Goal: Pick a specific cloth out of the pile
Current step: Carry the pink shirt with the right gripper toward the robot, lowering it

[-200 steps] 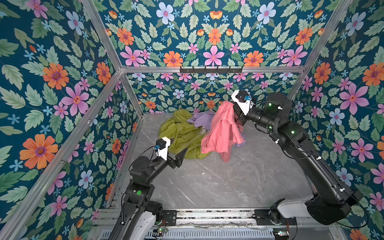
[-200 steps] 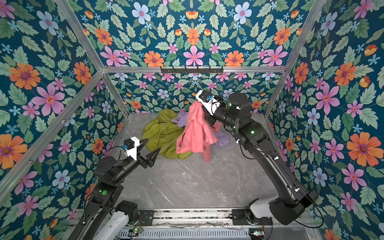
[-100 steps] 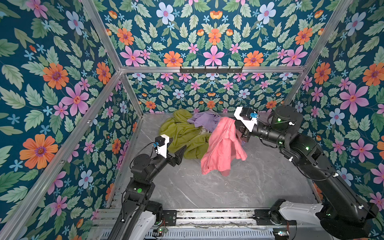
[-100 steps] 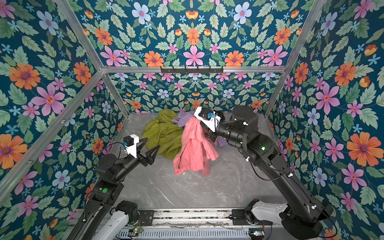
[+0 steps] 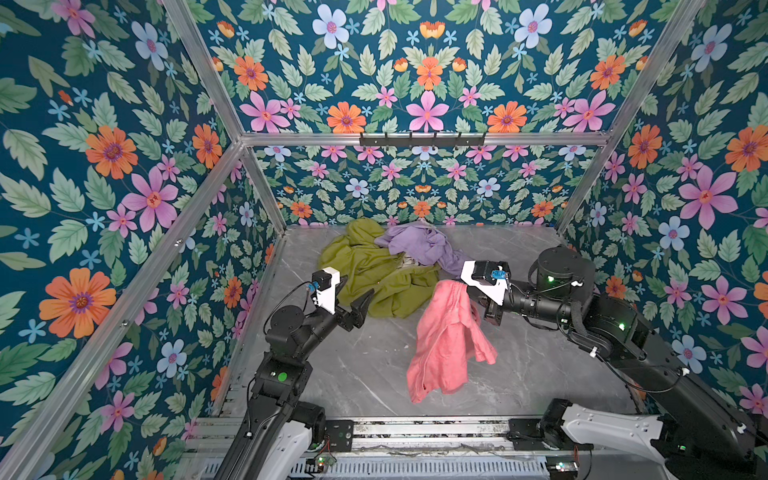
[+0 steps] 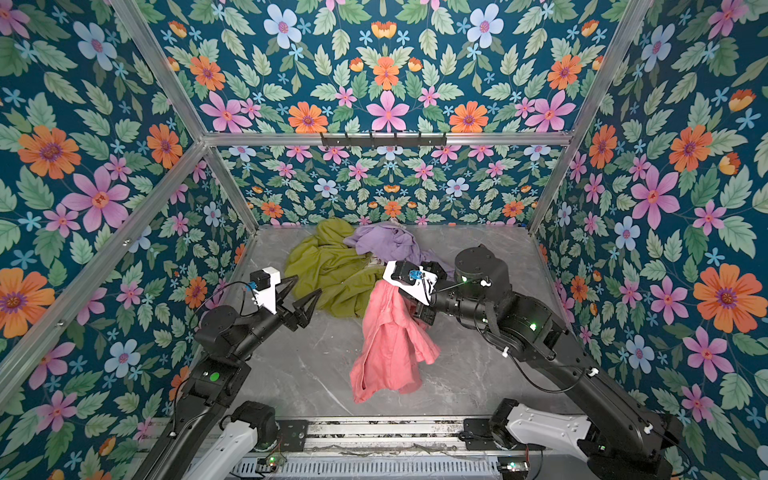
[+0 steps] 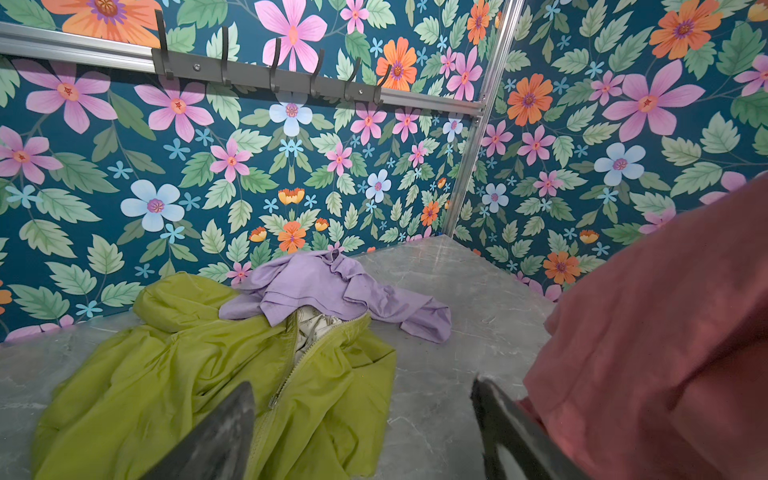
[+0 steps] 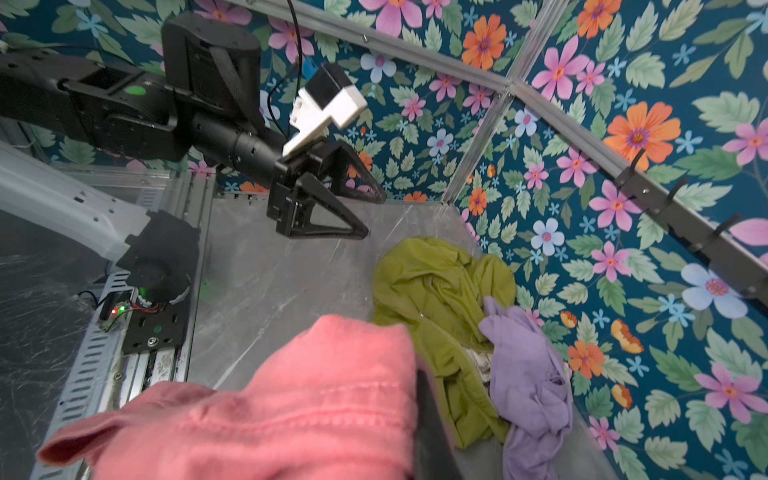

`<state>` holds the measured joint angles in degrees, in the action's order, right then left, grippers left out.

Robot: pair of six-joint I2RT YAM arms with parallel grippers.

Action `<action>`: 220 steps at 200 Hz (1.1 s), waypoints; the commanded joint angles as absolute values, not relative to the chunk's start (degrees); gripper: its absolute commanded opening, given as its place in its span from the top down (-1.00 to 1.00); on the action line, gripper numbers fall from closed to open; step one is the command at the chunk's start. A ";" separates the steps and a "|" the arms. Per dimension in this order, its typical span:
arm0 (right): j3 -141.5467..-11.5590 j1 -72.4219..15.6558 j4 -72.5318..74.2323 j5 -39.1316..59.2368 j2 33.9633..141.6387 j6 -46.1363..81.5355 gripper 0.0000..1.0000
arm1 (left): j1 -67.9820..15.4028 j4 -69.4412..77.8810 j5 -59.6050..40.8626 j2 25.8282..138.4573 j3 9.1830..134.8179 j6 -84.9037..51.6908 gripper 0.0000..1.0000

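Note:
The salmon-pink cloth (image 5: 446, 345) (image 6: 390, 345) hangs from my right gripper (image 5: 465, 291) (image 6: 390, 287), which is shut on its top edge; its lower end hangs above the grey table near the front middle. It is apart from the pile at the back, an olive-green zipped garment (image 5: 374, 274) (image 7: 199, 374) with a lilac one (image 5: 419, 245) (image 8: 528, 374) on it. The right wrist view has pink fabric (image 8: 291, 407) over the jaws, with one dark finger (image 8: 430, 419) showing. My left gripper (image 5: 355, 301) (image 6: 307, 286) (image 7: 361, 415) (image 8: 376, 216) is open and holds nothing, by the green garment's near edge.
Flowered walls on an aluminium frame close in the table (image 5: 353, 374) at the left, back and right. A black hook rail (image 5: 422, 139) runs along the back wall above the pile. A metal base rail (image 5: 415, 428) carrying both arm bases runs along the front edge.
My right arm has carried the pink cloth down and toward the front, away from the pile. The left gripper has stayed open and nearly in place.

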<state>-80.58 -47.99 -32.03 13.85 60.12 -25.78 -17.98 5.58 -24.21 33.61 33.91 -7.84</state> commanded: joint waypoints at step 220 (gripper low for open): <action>-52.41 -48.19 -29.28 11.10 61.17 -2.06 1.00 | -17.85 12.21 -26.10 37.95 33.49 -10.15 -0.67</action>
